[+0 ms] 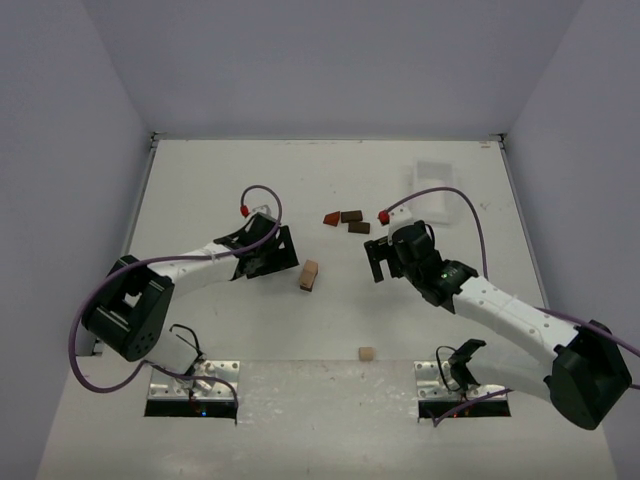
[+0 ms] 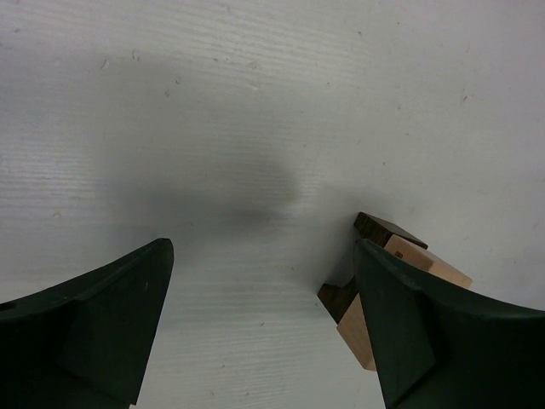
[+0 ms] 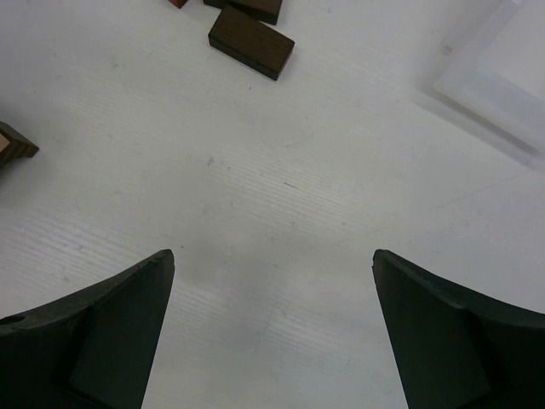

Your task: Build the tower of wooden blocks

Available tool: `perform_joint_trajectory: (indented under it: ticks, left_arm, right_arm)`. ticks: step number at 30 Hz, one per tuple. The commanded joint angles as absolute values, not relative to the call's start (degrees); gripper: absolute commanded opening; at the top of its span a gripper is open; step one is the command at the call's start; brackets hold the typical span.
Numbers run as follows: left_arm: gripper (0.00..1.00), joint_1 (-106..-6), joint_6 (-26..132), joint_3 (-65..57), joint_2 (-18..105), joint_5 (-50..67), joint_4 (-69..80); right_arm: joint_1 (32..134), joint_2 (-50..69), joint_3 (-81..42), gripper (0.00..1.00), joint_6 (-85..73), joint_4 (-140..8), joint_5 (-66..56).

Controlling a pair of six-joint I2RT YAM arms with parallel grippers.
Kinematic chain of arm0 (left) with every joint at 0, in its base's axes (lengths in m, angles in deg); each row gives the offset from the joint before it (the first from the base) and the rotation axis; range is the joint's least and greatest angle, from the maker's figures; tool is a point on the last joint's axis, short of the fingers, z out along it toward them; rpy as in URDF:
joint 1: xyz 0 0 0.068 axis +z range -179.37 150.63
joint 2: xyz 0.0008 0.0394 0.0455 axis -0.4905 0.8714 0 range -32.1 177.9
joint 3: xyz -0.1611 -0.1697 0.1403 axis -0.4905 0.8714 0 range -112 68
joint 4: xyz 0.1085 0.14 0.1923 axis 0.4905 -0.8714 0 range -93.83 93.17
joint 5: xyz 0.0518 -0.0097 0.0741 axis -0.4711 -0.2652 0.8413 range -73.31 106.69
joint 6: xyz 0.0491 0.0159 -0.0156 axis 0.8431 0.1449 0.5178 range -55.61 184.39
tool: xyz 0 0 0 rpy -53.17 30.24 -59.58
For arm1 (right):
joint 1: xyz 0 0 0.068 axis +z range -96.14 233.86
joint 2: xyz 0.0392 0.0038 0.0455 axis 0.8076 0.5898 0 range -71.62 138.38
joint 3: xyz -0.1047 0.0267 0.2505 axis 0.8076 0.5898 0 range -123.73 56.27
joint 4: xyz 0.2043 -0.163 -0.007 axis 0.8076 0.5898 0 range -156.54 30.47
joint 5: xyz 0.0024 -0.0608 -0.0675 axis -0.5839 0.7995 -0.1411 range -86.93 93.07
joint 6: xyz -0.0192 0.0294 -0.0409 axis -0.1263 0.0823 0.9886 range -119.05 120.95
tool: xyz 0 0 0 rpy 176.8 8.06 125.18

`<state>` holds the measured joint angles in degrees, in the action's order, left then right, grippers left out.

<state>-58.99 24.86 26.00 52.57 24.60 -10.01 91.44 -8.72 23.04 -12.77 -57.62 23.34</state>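
Gaping wide, left fingers point(image 2: 102, 324) and right fingers point(image 3: 94, 332) hold nothing.

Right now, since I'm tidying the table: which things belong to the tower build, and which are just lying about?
Belong to the job: wood block tower; reddish-brown block; far dark brown block; near dark brown block; tan block by the near edge.
Just lying about, likely: white tray.
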Motion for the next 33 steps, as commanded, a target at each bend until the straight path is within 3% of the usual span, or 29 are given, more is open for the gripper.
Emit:
perform_joint_trajectory:
  ticks: [1, 7, 33]
  left_arm:
    - [0.85, -60.0, 24.5, 24.7, 52.4, 24.8, -8.8]
    - [0.94, -60.6, 24.9, 24.9, 51.1, 24.7, -9.4]
    - [0.94, -62.1, 24.6, 24.7, 49.6, 24.9, -10.7]
  right_arm:
    - [91.5, -12.0, 24.3, 0.99, -13.0, -60.6, 22.1]
    - [91.5, -12.3, 25.4, 0.99, -12.4, -61.4, 21.9]
    - [91.6, -14.6, 26.5, 0.99, -12.3, -60.9, 24.0]
